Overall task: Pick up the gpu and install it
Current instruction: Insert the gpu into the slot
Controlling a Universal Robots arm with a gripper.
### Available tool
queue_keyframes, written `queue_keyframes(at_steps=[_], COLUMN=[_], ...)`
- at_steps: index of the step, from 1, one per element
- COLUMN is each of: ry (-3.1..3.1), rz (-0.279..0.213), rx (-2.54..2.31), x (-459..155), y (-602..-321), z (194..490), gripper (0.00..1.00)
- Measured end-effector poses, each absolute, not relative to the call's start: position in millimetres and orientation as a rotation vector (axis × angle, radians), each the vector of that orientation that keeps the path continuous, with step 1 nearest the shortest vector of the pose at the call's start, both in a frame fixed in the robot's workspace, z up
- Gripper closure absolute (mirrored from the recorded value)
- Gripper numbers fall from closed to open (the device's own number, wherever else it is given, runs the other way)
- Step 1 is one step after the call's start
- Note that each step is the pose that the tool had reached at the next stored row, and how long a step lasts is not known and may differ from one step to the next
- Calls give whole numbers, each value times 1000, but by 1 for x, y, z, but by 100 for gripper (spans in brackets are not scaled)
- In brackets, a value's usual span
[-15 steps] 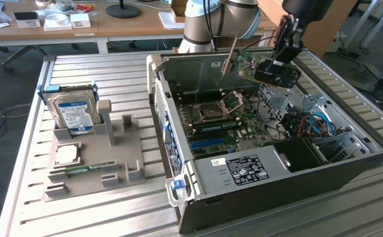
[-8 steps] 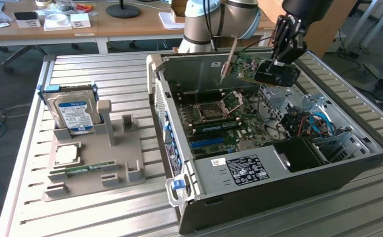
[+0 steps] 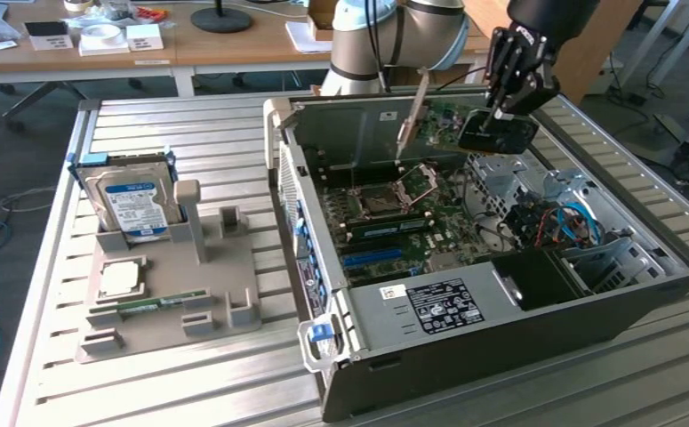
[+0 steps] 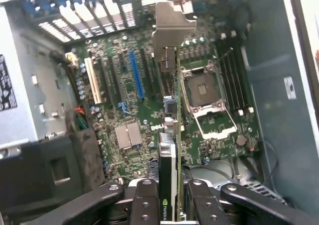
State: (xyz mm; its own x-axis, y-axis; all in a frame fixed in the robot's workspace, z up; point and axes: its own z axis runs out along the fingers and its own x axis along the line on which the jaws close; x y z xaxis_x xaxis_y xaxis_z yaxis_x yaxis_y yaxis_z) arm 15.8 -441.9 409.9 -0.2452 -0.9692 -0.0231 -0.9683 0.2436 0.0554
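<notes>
The gpu (image 3: 442,121) is held in my gripper (image 3: 499,114), which is shut on its end, above the open computer case (image 3: 439,307). Its silvery bracket (image 3: 413,108) points down toward the case's rear wall. In the wrist view the gpu (image 4: 172,140) appears edge-on between the black fingers (image 4: 144,202), with the bracket (image 4: 172,23) at the far end. It hangs over the green motherboard (image 4: 144,115), between the blue slot (image 4: 136,75) and the CPU socket (image 4: 204,90), clear of the board.
A grey fixture (image 3: 220,285) on the exterior view's left holds a silver hard drive with a blue label (image 3: 137,200), a CPU chip (image 3: 119,277) and a green memory stick (image 3: 148,305). Cables (image 3: 557,227) and a drive cage sit in the case's right part.
</notes>
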Motion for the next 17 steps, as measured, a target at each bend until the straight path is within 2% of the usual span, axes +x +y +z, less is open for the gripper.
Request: queue_keyframes(at_steps=[17], ry=[-2332], rz=[-89], rx=[2074], x=[16], y=[-442], z=[409], gripper=[73])
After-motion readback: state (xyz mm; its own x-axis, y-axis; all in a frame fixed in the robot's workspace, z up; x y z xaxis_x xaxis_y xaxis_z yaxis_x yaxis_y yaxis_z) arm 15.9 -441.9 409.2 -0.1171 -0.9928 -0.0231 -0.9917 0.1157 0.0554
